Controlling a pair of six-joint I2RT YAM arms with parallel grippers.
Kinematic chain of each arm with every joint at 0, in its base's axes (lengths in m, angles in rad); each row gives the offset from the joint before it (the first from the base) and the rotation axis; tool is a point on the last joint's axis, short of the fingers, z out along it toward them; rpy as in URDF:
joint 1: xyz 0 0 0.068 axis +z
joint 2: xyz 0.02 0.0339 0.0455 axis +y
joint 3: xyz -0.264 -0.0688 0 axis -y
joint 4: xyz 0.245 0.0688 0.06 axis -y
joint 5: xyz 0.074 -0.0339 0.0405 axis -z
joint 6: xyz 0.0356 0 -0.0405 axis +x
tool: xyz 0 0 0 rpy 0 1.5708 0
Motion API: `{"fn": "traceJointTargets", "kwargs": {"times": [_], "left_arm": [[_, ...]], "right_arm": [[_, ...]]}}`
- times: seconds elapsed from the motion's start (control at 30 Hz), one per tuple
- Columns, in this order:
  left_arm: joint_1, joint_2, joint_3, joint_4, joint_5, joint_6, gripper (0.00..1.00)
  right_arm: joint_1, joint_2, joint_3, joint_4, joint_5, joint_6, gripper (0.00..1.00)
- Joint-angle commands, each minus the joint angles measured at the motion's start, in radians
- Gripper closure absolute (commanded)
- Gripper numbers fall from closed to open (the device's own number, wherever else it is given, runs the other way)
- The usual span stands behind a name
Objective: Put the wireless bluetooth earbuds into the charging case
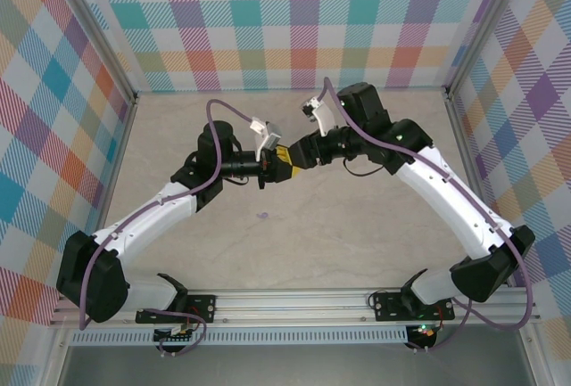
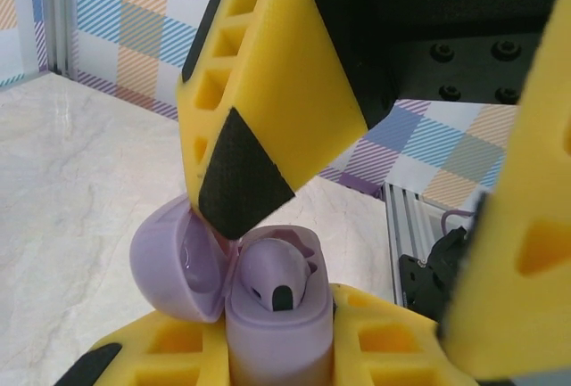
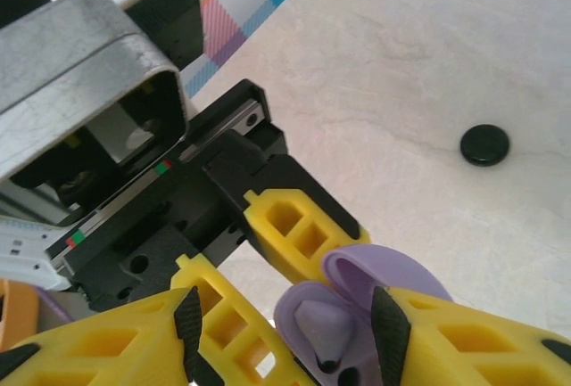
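Note:
My left gripper [image 2: 277, 355] is shut on a pale lilac charging case [image 2: 278, 341], held upright above the table with its lid [image 2: 169, 261] swung open. One lilac earbud [image 2: 278, 270] sits in the case's well, dark tip showing. My right gripper [image 3: 290, 337] is open and straddles the case mouth [image 3: 308, 315]. Its pads [image 3: 390, 332] stand clear of the earbud [image 3: 326, 328], and one of its fingers [image 2: 259, 119] has its tip by the lid's hinge. In the top view both grippers [image 1: 285, 163] meet at the table's middle.
A small black round disc [image 3: 484, 145] lies on the marble table beyond the grippers. A tiny lilac object [image 1: 264, 217], too small to make out, lies on the table nearer the arm bases. Checked walls [image 1: 285, 20] and a metal frame enclose the table.

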Motion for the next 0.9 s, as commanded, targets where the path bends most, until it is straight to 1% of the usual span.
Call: {"fn": "traceJointTargets", "kwargs": {"times": [0.0, 0.13, 0.23, 0.33, 0.43, 0.53, 0.67, 0.77, 0.87], "left_arm": [[-0.015, -0.006, 0.038, 0.013, 0.026, 0.009, 0.85], [-0.015, -0.008, 0.036, 0.014, 0.022, 0.009, 0.85], [-0.015, -0.016, 0.029, 0.011, -0.015, 0.009, 0.85], [-0.012, -0.026, 0.018, 0.007, -0.05, 0.011, 0.85], [-0.001, -0.03, 0.013, 0.004, -0.049, 0.012, 0.85], [0.011, -0.037, 0.012, -0.001, -0.041, 0.01, 0.85], [0.027, -0.055, 0.012, -0.01, -0.036, 0.011, 0.85], [0.041, -0.073, 0.012, -0.022, -0.032, 0.011, 0.85], [0.052, -0.094, 0.013, -0.034, -0.017, 0.012, 0.85]], "right_arm": [[-0.001, -0.023, 0.019, -0.005, 0.122, 0.015, 0.44], [-0.001, -0.035, 0.012, 0.003, 0.11, 0.012, 0.44], [-0.003, -0.057, -0.006, 0.018, 0.111, 0.017, 0.43], [-0.003, -0.092, -0.041, 0.035, 0.181, 0.034, 0.43], [-0.008, -0.137, -0.09, 0.054, 0.315, 0.081, 0.42], [-0.039, -0.178, -0.134, 0.054, 0.386, 0.124, 0.42], [-0.101, -0.174, -0.165, 0.005, 0.373, 0.15, 0.41], [-0.119, -0.139, -0.189, -0.033, 0.354, 0.147, 0.4], [-0.139, -0.099, -0.229, -0.036, 0.296, 0.165, 0.39]]}}
